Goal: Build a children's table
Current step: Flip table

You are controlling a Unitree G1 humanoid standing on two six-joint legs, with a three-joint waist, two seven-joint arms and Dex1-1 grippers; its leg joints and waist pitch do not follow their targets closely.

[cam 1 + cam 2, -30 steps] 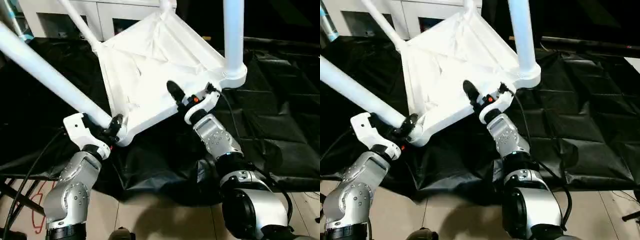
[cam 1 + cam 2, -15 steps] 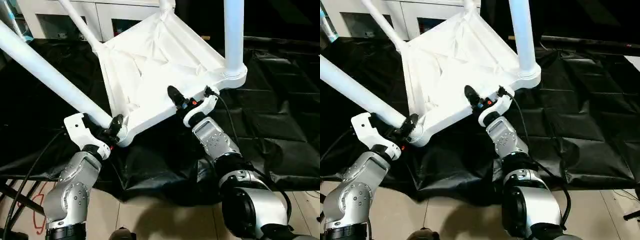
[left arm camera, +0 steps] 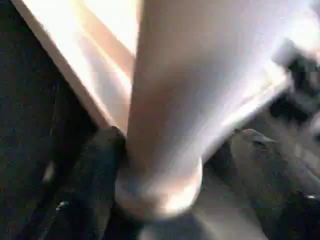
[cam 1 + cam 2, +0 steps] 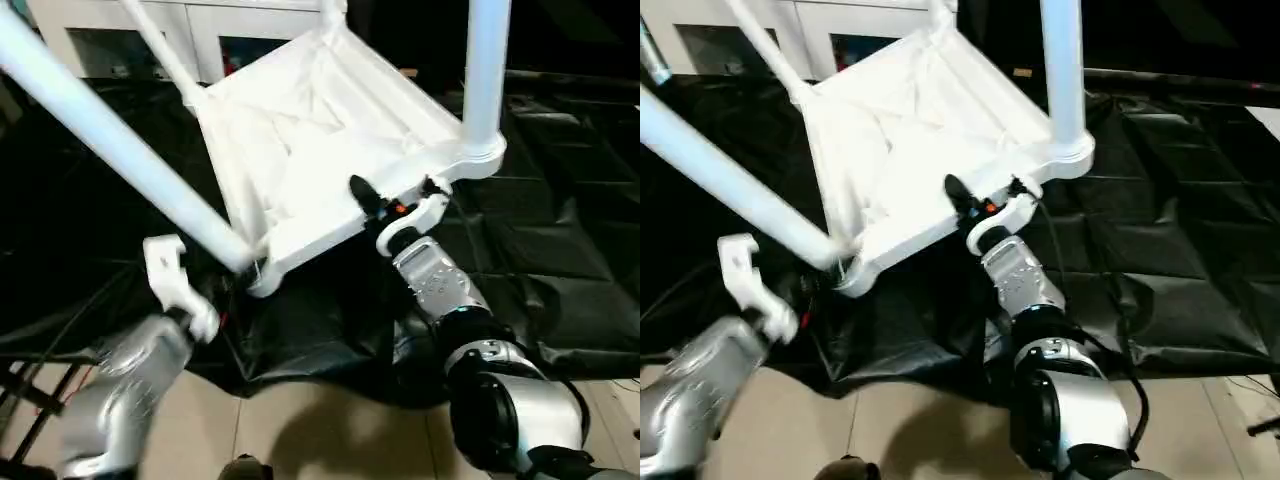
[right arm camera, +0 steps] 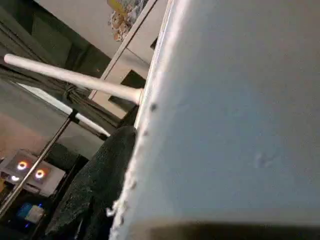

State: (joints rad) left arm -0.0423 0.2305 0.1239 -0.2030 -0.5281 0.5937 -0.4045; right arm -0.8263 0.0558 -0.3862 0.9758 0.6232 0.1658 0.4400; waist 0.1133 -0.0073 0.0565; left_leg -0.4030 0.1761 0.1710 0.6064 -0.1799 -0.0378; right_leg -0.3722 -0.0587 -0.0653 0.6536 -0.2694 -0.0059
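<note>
The children's table lies upside down and tilted, its white ribbed tabletop (image 4: pixel 310 130) facing up on a black sheet. White tube legs stand in its corner sockets: a long one (image 4: pixel 110 130) slants to the upper left and another (image 4: pixel 485 70) rises at the right. My right gripper (image 4: pixel 393 200) is shut on the tabletop's near rim, one black finger above and one below. My left gripper (image 3: pixel 170 150) is open around the base of the slanted leg, and its dark fingers (image 3: pixel 95 165) stand on either side with a gap. The left arm is blurred.
A white glass-door cabinet (image 4: pixel 230 30) stands behind the table. The crumpled black sheet (image 4: pixel 560 230) covers the work table around it. Cables (image 4: pixel 40 400) trail at the lower left over beige floor (image 4: pixel 320 440).
My left gripper has opened and drawn back a little from the slanted leg's base. My right gripper's fingers have closed onto the tabletop's rim. The table has shifted slightly to the right.
</note>
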